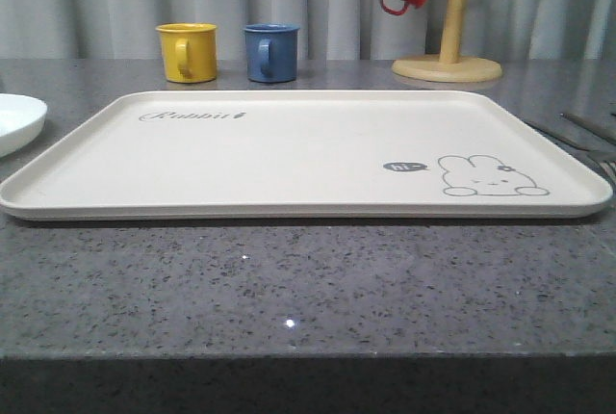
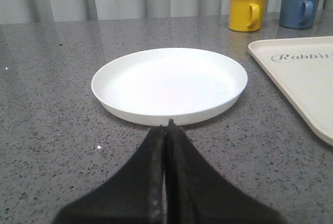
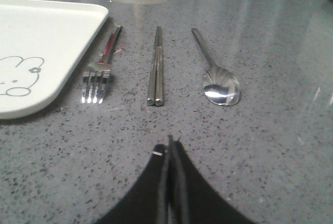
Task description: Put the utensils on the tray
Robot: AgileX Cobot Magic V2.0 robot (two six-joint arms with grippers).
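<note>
Facing forward, front view: tray [image 1: 289,159] lies bare on the counter [image 1: 308,284]; yellow mug [image 1: 188,51] and blue mug [image 1: 270,52] stand behind it.

Left wrist view: my left gripper [image 2: 167,126] is pressed together, holding nothing, white plate [image 2: 169,83] just ahead of its tips.

Right wrist view: my right gripper [image 3: 170,143] is together and holding nothing; fork [image 3: 100,75], chopsticks [image 3: 156,67] and spoon [image 3: 216,73] lie ahead of it on the counter, beside the tray.

The tray [image 1: 289,159] bears "Rabbit" in grey script and a small "hi~" speech bubble
</note>
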